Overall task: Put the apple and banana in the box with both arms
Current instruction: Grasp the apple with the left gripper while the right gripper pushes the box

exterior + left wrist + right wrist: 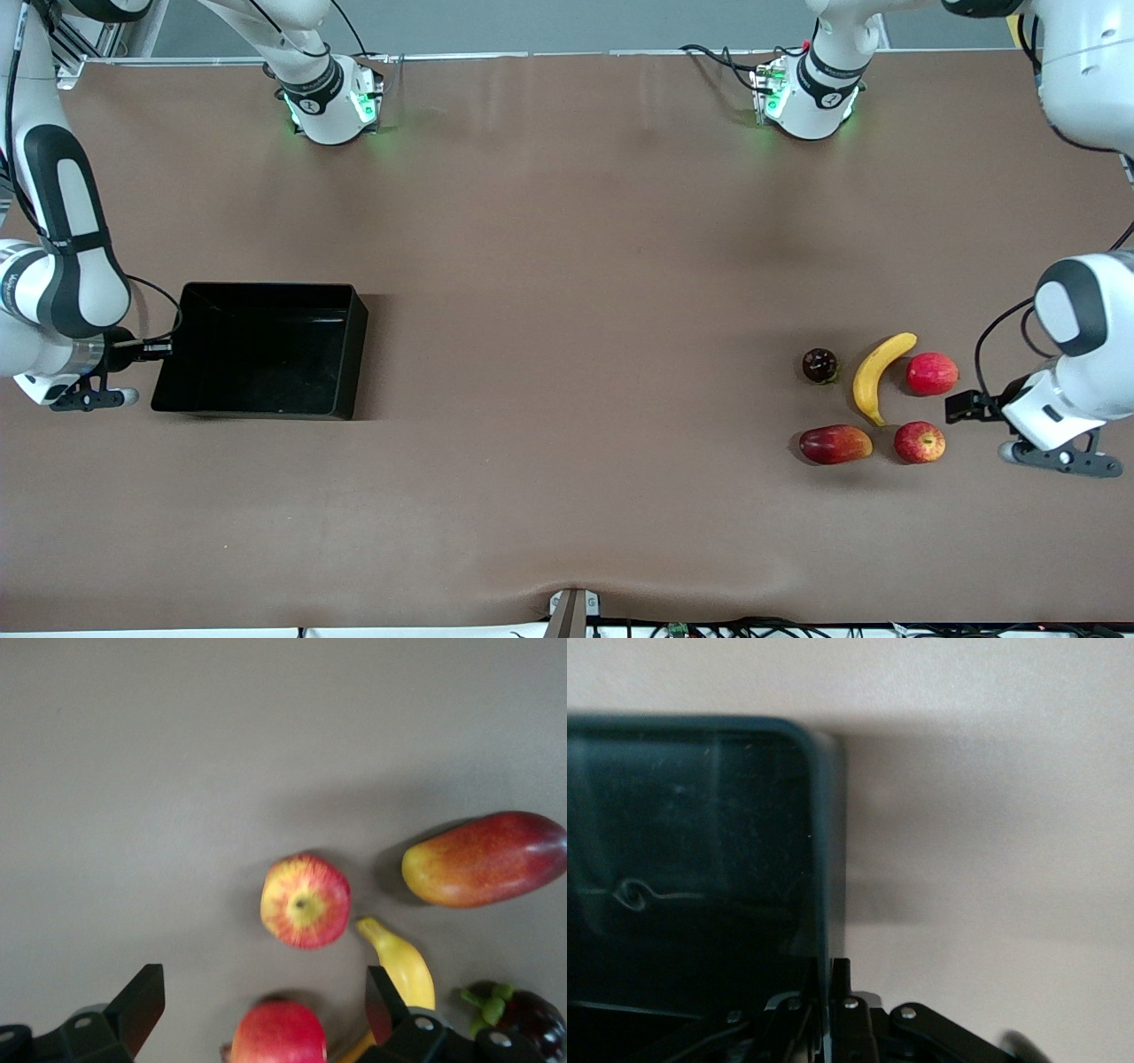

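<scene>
A wide brown tabletop (567,266), matte and faintly creased near the front camera's edge, carries everything; along the robots' edge runs a pale metal rail, and the two white arm bases stand there with green lights glowing. At the right arm's end of the tabletop the right pincer (166,349) is down at the wall of the box (266,301), the wall that faces that end of the tabletop. In the right wrist view its fingers (842,979) are pressed together with the thin rim of the box wall (824,859) clamped between them, so it has hold of the box; the glossy black interior lies to one side of the pincer and bare tabletop to the other. At the left arm's end the left pincer (961,406) hangs well above the tabletop beside the cluster of fruit, its fingers (142,1001) spread wide with nothing between them. Nearest its fingertips lie the smooth pinkish-red fruit (931,373) and the apple (920,441), the apple nearer the front camera. The banana (877,377) lies just past those two from the pincer, curved between them and a dark purple mangosteen (819,365). The elongated red-and-orange fruit (834,444) lies beside the apple, past it from the pincer. All the fruit rest on the tabletop, well apart from the box.
</scene>
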Controlling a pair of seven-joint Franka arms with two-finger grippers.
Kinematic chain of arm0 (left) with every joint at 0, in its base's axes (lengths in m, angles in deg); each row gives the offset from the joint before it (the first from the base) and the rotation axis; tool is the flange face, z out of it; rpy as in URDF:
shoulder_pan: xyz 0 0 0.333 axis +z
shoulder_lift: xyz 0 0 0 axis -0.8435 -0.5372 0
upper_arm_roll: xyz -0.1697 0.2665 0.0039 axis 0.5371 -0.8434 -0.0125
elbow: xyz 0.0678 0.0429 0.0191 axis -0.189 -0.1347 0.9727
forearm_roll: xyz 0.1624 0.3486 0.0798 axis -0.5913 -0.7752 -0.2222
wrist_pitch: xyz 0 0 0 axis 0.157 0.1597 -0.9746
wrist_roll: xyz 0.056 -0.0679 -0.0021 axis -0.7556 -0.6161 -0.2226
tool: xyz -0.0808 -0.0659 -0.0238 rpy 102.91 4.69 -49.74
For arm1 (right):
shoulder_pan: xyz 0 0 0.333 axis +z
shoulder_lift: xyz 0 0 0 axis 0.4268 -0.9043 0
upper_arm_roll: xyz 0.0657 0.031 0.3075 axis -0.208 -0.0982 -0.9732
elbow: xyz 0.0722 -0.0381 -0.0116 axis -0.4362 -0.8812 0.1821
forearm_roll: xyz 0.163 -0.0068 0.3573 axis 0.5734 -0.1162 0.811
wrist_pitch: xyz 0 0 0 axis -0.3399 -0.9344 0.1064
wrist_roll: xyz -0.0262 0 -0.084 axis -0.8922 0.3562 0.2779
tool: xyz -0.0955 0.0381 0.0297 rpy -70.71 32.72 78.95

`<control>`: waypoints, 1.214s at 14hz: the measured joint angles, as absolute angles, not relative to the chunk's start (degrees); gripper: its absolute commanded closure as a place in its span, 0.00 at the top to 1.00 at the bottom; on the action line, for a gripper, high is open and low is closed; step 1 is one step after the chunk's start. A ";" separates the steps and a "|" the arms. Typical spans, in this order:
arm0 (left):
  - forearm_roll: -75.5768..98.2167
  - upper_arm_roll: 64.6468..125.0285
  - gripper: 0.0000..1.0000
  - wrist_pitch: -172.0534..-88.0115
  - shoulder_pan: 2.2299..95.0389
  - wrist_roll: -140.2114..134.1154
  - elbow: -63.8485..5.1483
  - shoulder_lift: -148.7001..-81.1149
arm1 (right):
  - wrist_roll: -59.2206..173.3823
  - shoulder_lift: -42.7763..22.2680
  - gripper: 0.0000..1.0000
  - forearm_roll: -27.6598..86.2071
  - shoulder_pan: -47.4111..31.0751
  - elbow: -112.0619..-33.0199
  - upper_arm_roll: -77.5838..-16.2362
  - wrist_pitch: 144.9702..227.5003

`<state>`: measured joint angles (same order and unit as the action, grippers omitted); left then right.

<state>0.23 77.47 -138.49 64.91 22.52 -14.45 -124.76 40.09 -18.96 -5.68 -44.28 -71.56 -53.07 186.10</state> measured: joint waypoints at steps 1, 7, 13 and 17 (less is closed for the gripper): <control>0.23 77.59 1.00 -140.13 64.78 23.64 -14.28 -125.93 | 40.04 -18.87 0.00 -5.26 -44.28 -71.00 -53.22 184.51; 0.23 77.80 1.00 -148.13 64.62 27.39 -13.93 -131.81 | 51.67 -18.32 0.00 1.22 -40.24 -58.15 -54.24 163.53; 2.74 77.92 1.00 -150.14 64.82 27.75 -13.80 -134.00 | 66.65 -18.27 0.00 8.14 -23.68 -54.64 -55.59 161.46; 3.49 77.91 0.75 -150.12 64.99 27.75 -13.86 -134.94 | 78.72 -18.71 0.00 13.95 -11.50 -54.47 -55.82 166.87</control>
